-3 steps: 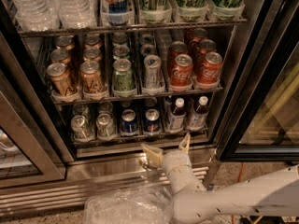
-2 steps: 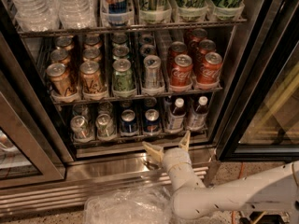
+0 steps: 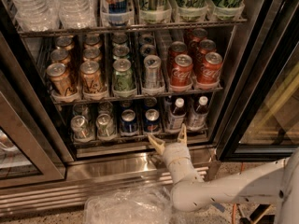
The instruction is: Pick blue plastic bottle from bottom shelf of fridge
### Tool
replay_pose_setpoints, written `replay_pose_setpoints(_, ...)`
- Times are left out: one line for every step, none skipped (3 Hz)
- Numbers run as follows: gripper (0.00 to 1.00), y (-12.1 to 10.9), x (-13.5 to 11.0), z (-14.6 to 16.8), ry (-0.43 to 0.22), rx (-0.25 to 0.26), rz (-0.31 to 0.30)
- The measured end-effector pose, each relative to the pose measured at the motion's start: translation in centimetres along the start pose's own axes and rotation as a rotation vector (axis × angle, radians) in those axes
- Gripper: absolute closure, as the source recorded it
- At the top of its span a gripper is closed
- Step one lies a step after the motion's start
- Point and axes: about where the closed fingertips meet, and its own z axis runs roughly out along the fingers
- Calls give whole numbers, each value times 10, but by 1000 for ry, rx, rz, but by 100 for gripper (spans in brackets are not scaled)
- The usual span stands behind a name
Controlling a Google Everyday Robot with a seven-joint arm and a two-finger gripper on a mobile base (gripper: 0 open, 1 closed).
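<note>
The fridge (image 3: pixel 261 55) stands open in front of me. On its bottom shelf (image 3: pixel 140 135) the blue plastic bottle (image 3: pixel 176 115) stands upright, with a white cap and a blue-and-white label. A similar bottle with a darker reddish label (image 3: pixel 198 113) is right of it. My gripper (image 3: pixel 169 138) is open and empty. Its two cream fingertips point up at the shelf's front edge, just below and slightly left of the blue bottle, without touching it.
Two short blue cans (image 3: pixel 129 121) and two silver cans (image 3: pixel 80 127) stand left of the bottles. Red cola cans (image 3: pixel 181 70) fill the rack above. The ribbed steel base (image 3: pixel 117 171) lies below. A crumpled clear plastic bag (image 3: pixel 126 206) sits at the bottom. A glass door (image 3: pixel 271 115) is at right.
My gripper has moved slightly forward at the front edge of the bottom shelf, closer to the blue bottle. The view of the fridge is unchanged.
</note>
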Motion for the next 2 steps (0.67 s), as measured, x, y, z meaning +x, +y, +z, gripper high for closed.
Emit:
replay_pose_setpoints(42,-6,1,7,-11,16,-16)
replay_pose_setpoints(48,-15,3,14,-12,39,-29)
